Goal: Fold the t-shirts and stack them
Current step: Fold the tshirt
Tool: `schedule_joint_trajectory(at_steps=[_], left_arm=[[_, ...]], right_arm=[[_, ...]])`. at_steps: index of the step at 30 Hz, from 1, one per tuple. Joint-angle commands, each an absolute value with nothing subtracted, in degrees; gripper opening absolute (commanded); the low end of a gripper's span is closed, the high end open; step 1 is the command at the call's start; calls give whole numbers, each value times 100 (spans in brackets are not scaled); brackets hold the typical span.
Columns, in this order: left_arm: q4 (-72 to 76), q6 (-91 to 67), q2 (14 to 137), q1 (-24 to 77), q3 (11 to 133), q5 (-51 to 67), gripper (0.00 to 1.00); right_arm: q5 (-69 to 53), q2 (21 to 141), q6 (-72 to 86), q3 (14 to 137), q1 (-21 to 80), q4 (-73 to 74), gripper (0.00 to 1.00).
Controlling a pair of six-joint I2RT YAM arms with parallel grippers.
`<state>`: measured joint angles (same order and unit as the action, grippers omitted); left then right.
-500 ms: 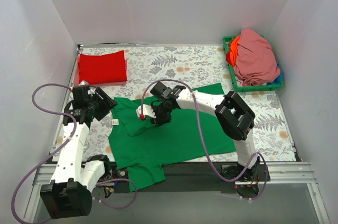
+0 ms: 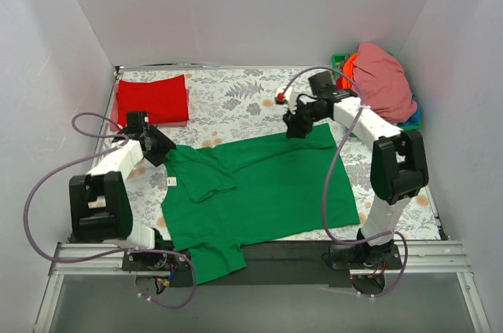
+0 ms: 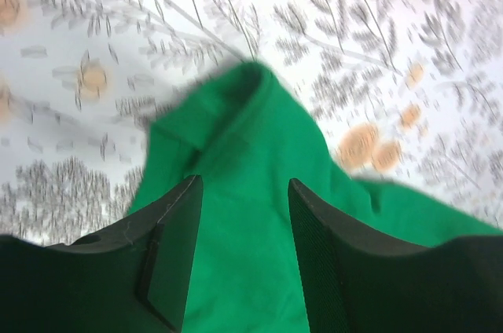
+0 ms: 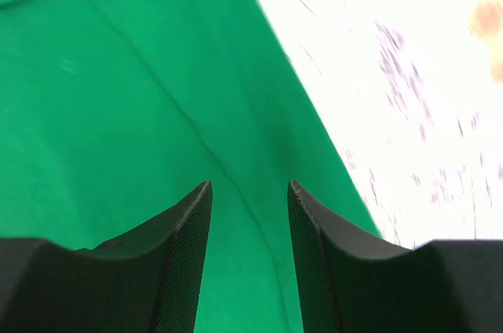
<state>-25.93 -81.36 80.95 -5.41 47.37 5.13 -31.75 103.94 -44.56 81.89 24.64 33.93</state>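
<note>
Left gripper [image 3: 242,185] hangs with jaws parted, gripping nothing, over the far-left corner of the green shirt [image 2: 259,192]. Right gripper [image 4: 249,185], likewise parted and empty, hangs over that shirt's far edge, toward the right. The green shirt lies spread on the near middle of the table [image 2: 236,93]. A folded red shirt [image 2: 153,100] lies far left. A pink shirt [image 2: 381,85] and an orange shirt [image 2: 346,75] sit in the basket [image 2: 336,59], far right.
</note>
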Motion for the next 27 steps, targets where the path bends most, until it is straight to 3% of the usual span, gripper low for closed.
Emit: schedule_joint_trajectory(at_steps=[1,12,19,21,23,27], left_arm=[[-2145,-8183,8577,-580,5115,70,46],[-1741,-7840,9351,-598,5555,-211,41],[-1688,-7778,9545,-598,5520,228,23],[-1661,-7770,9510,-598,5485,237,8],[-1670,-7761,9466,-598,5458,211,0],[-1862,-7805,9220,-676,5353,71,0]], right_arm=[[-3656,10187,-4043,7815,1857,3384,50],[-3595,10265,-3727,7769,862,3243,51],[-3419,10511,-3393,8033,528,3173,50],[-3288,10616,-3235,8190,475,3147,50],[-3104,10722,-3095,8288,431,3129,51],[-2639,11047,-2804,8507,404,3103,50]])
